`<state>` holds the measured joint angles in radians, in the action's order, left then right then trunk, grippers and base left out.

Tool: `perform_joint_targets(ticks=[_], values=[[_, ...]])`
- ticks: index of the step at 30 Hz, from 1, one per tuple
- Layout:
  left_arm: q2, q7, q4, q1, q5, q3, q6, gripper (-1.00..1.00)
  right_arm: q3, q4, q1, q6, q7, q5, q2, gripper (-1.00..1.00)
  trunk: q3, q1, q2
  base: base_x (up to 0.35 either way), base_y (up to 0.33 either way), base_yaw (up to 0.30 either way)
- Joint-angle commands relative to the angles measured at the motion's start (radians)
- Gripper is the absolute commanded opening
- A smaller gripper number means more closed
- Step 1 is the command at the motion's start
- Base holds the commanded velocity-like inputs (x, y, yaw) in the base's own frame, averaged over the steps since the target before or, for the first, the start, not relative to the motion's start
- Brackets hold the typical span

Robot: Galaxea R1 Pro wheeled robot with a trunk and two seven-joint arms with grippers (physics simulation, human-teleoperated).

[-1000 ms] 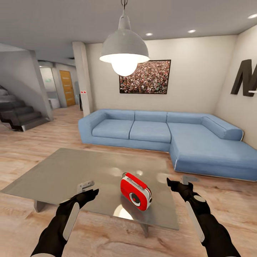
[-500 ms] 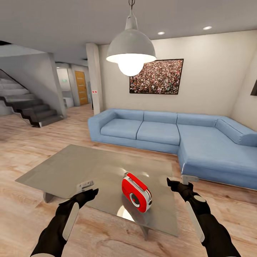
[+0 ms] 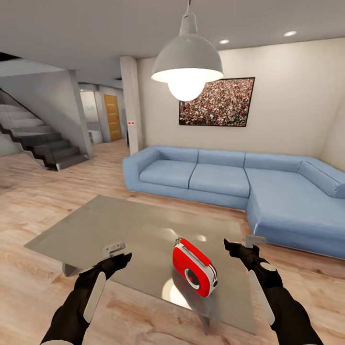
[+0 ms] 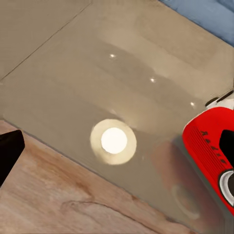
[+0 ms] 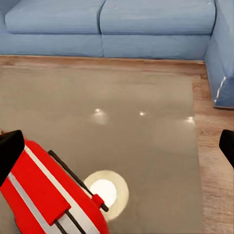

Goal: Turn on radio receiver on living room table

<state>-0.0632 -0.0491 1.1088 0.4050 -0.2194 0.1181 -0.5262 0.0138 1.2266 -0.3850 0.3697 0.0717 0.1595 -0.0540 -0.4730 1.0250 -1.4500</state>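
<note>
Head view shows my left pincer (image 3: 116,255) and right pincer (image 3: 238,248) hovering over the near edge of the coffee table (image 3: 110,225), both spread wide and holding nothing. Between them, closer to my right one, the red radio receiver (image 3: 194,267) stands upright on the glossy top, dial facing me. Beyond it sits the blue sofa (image 3: 225,179).

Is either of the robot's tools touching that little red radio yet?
Apart. In the head view, bare table shows between the radio and both the left tool and the right tool.
</note>
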Motion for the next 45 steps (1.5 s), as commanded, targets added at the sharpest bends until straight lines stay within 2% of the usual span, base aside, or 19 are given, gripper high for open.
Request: perform_joint_targets(ticks=[1, 15, 19, 23, 26, 27, 29, 30, 31, 35, 38, 40, 42, 45], values=[[0.0, 0.0, 0.0, 0.0, 0.0, 0.0, 0.0, 1.0, 0.0, 0.0, 0.0, 0.0, 0.0, 0.0, 0.0, 1.0, 0.0, 0.0, 0.0, 0.291, 0.183, 0.012], [-0.001, -0.002, -0.001, 0.0, 0.0, 0.0, 0.0, 1.0, 0.0, -0.001, 0.0, 0.0, 0.0, -0.001, 0.0, 1.0, 0.0, 0.0, 0.0, 0.332, 0.025, 0.001], [0.0, -0.002, -0.001, 0.0, 0.0, 0.0, 0.001, 1.0, -0.001, -0.02, 0.0, 0.006, 0.006, 0.0, 0.0, 1.0, 0.0, 0.0, 0.0, 0.119, 0.0, 0.0], [0.0, -0.002, -0.001, 0.0, 0.0, 0.0, 0.001, 1.0, -0.002, -0.128, -0.013, 0.002, 0.039, 0.0, 0.001, 1.0, 0.0, 0.0, 0.0, 0.017, 0.0, 0.0], [0.0, -0.002, -0.001, 0.0, 0.0, 0.0, 0.002, 1.0, -0.009, -0.249, -0.061, -0.001, 0.075, 0.0, 0.002, 1.0, 0.0, 0.0, 0.0, 0.004, 0.0, 0.0], [0.0, -0.002, -0.001, 0.0, 0.0, 0.0, 0.002, 1.0, -0.01, -0.346, -0.1, -0.004, 0.084, -0.002, 0.003, 1.0, 0.0, 0.0, 0.0, 0.002, 0.0, 0.0], [0.0, -0.002, -0.001, 0.0, 0.0, 0.0, 0.002, 1.0, -0.011, -0.46, -0.146, -0.033, 0.089, -0.005, 0.003, 1.0, 0.0, 0.0, 0.0, 0.001, 0.0, 0.0], [0.0, -0.002, -0.001, 0.0, 0.0, 0.0, 0.002, 1.0, -0.012, -0.581, -0.185, -0.107, 0.093, -0.007, 0.003, 1.0, 0.0, 0.0, 0.0, 0.0, 0.0, 0.0], [0.0, -0.002, -0.001, 0.0, 0.0, 0.0, 0.002, 1.0, -0.012, -0.625, -0.196, -0.144, 0.096, -0.008, 0.003, 1.0, 0.0, 0.0, 0.0, 0.0, 0.0, 0.0], [0.0, -0.002, -0.001, 0.0, 0.0, 0.0, 0.002, 1.0, -0.012, -0.701, -0.21, -0.203, 0.112, -0.023, 0.007, 1.0, 0.0, 0.0, 0.0, 0.0, 0.0, 0.0], [-0.001, -0.002, -0.001, -0.001, 0.0, 0.0, 0.002, 1.0, -0.014, -0.723, -0.214, -0.229, 0.118, -0.034, 0.016, 1.0, 0.0, 0.0, 0.0, 0.0, 0.0, 0.0], [-0.001, -0.002, -0.001, 0.0, 0.0, 0.0, 0.002, 1.0, -0.045, -0.729, -0.215, -0.242, 0.12, -0.037, 0.045, 1.0, 0.0, 0.0, 0.0, 0.0, 0.0, 0.0], [-0.001, -0.002, -0.001, 0.0, 0.0, 0.0, 0.002, 1.0, -0.069, -0.73, -0.215, -0.246, 0.121, -0.038, 0.061, 1.0, 0.0, 0.0, 0.0, 0.0, 0.0, 0.0], [-0.001, -0.002, -0.001, 0.0, 0.0, 0.0, 0.002, 1.0, -0.083, -0.731, -0.216, -0.249, 0.121, -0.039, 0.081, 1.0, 0.0, 0.0, 0.0, 0.0, 0.0, 0.0]])
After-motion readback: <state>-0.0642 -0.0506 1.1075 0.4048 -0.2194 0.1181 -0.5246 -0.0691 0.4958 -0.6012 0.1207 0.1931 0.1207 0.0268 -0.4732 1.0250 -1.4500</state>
